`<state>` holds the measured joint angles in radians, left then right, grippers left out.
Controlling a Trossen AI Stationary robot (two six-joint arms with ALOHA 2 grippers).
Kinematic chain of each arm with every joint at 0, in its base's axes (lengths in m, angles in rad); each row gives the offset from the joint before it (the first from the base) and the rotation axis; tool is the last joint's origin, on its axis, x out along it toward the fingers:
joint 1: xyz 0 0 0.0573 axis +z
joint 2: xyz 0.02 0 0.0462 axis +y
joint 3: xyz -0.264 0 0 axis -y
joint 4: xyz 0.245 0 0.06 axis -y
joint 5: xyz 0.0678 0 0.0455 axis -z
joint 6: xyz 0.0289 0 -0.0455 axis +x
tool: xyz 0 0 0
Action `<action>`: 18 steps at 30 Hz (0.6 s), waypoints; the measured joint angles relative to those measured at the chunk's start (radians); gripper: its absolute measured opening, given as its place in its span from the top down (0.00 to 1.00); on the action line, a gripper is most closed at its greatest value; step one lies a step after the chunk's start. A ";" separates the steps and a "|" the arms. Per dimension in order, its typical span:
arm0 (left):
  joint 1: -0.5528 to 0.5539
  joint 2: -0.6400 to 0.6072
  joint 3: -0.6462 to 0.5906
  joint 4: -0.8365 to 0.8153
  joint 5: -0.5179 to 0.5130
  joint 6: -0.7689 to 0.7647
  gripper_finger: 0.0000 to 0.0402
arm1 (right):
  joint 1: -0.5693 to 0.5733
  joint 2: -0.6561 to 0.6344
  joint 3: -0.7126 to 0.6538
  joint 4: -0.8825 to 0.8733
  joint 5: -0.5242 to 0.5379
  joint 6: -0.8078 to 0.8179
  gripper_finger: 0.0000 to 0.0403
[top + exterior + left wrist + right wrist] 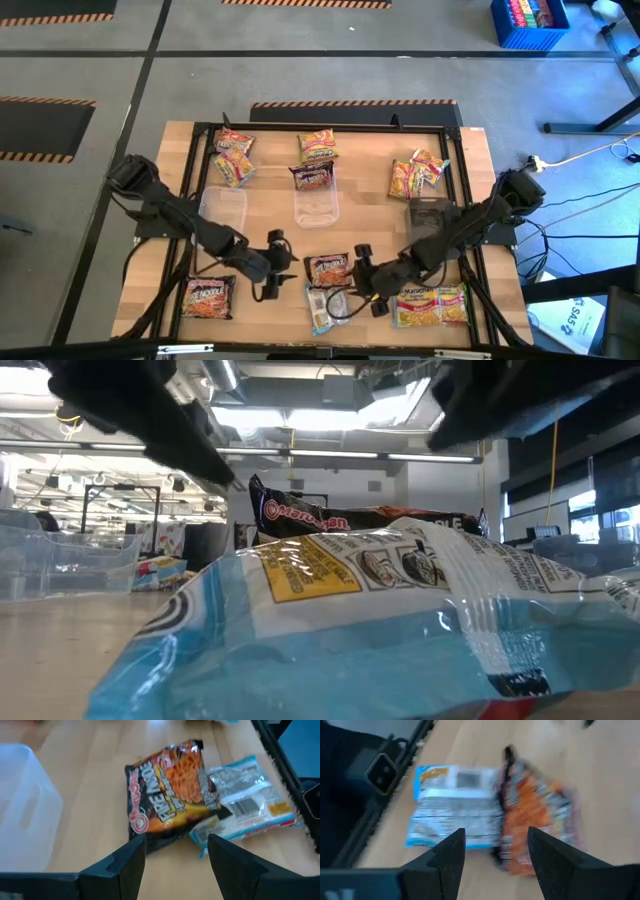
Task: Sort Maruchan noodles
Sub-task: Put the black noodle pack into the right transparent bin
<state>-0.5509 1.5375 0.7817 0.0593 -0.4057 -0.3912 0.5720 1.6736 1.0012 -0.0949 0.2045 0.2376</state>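
A dark maroon Maruchan packet (328, 268) lies flat near the table's front, its edge against a light-blue packet (326, 306) lying just nearer. My left gripper (283, 265) hovers open to the left of the pair and my right gripper (364, 279) hovers open to their right, both slanting down at them with nothing between the fingers. The left wrist view shows the maroon packet (167, 790) and the blue one (245, 805) ahead of my left gripper (177, 865). The right wrist view shows the same two packets (540, 825) (455, 805) ahead of my right gripper (497, 860).
Another maroon packet (208, 296) lies near left, yellow-pink packets (432, 305) near right. More packets lie along the far side (232, 157) (316, 160) (418, 173). Two clear bins (224, 210) (316, 205) (430, 216) and a dark grey one stand across the middle. A black frame (330, 128) rims the table.
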 joint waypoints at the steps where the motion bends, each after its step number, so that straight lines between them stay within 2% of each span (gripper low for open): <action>1: -0.002 0.016 -0.005 0.015 -0.002 -0.001 0.49 | -0.003 0.014 0.001 0.000 -0.023 0.020 0.51; 6: -0.001 0.098 0.003 0.054 -0.002 0.000 0.49 | 0.008 0.040 0.000 -0.073 0.000 0.044 0.51; 8: 0.003 0.113 0.005 0.053 0.000 0.000 0.49 | 0.024 0.038 0.000 -0.137 0.057 0.046 0.51; 11: 0.007 0.127 0.005 0.054 0.002 0.000 0.49 | 0.060 0.033 -0.004 -0.235 0.196 0.044 0.51; 14: 0.008 0.127 0.005 0.066 -0.004 0.000 0.49 | 0.084 0.048 -0.064 -0.148 0.342 0.009 0.51; 18: 0.008 0.128 0.005 0.069 -0.025 0.014 0.49 | 0.090 0.082 -0.165 0.077 0.395 -0.063 0.51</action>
<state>-0.5426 1.6653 0.7868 0.1285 -0.4305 -0.3769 0.6625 1.7561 0.8366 -0.0179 0.5994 0.1749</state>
